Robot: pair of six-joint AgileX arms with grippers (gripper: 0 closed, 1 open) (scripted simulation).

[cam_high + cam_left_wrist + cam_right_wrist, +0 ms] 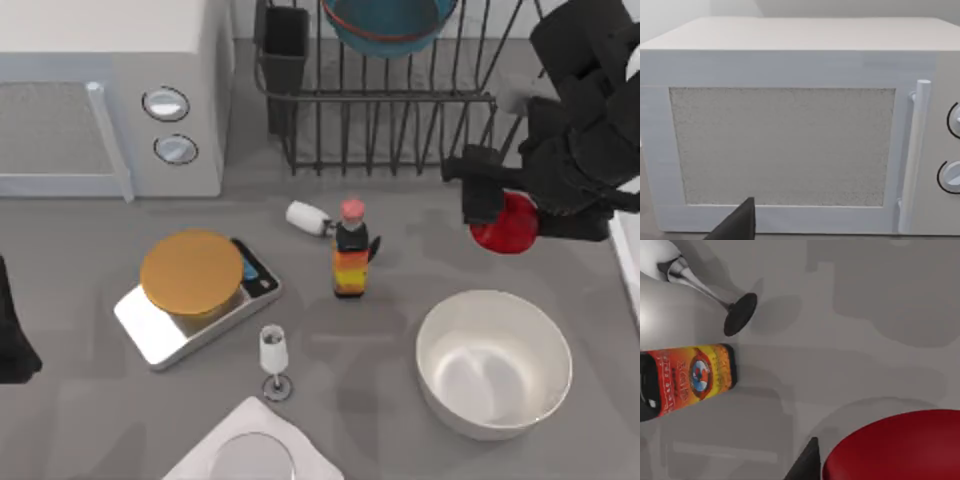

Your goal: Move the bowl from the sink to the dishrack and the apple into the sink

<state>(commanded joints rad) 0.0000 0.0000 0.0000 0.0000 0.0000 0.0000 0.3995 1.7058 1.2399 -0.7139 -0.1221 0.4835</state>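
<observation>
While my right tool (500, 205) hangs over the bench (400, 330) at the right, it's pinching the apple (510, 225); the arm hides the fruit's upper part. Apple is round, no clear long axis. The bowl (385, 25) sits in the dishrack (380, 130), cut off by the top view's upper edge, tilt hard to read. Sink (628, 250): just a sliver at the right edge. Left tool (737, 225) faces the microwave (790, 125); can't tell its state.
</observation>
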